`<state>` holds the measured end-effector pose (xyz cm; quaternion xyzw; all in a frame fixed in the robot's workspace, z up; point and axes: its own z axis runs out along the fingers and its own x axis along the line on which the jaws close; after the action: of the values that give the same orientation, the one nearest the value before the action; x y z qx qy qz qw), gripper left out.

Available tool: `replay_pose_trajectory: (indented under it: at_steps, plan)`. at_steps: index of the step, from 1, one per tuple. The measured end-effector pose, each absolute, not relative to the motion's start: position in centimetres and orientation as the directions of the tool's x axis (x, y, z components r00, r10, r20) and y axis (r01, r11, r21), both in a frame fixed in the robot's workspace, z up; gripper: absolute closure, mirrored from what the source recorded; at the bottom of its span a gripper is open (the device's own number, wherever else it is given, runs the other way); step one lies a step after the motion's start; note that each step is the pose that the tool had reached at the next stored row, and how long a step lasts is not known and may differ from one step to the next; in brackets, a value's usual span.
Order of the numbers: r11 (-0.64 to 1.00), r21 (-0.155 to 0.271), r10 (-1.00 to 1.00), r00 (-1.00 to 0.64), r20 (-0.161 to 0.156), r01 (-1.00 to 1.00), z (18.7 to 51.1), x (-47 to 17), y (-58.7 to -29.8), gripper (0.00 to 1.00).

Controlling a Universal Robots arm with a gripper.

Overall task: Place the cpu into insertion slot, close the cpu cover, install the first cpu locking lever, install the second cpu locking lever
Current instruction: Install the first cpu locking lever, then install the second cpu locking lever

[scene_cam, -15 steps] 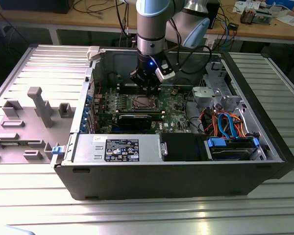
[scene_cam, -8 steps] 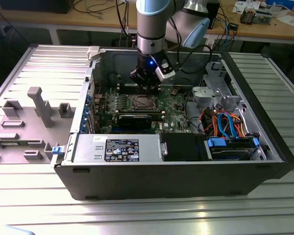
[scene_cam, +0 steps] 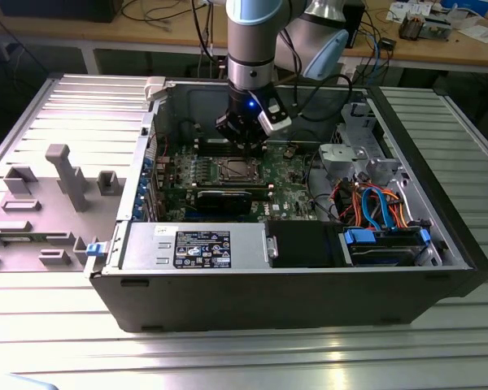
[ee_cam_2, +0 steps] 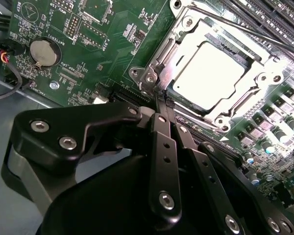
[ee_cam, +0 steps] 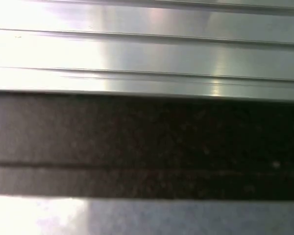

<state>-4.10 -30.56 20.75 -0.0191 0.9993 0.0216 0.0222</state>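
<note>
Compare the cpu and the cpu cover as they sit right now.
The cpu is a solid, flat, glare-bright square; the cpu cover is an open silvery frame with a central window. The cpu fills that window; the cpu cover rings it and is slightly larger. Both lie flat at the socket.

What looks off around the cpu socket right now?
Nothing stands out. The cpu lies flat and square in the insertion slot, the cpu cover is down around it, and the shut gripper sits at the socket's edge.

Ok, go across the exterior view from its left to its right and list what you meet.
Grey plastic fixture → green motherboard → cpu with the end effector just above it → silvery drive bracket → orange and blue cables.
</note>
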Motion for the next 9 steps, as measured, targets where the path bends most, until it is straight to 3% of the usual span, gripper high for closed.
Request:
replay_pose_trajectory:
  at_steps: [9]
  plan:
    - [0.998,0.042,-0.037,-0.998,-0.045,-0.039,20.75,-4.1,-30.66,0.89]
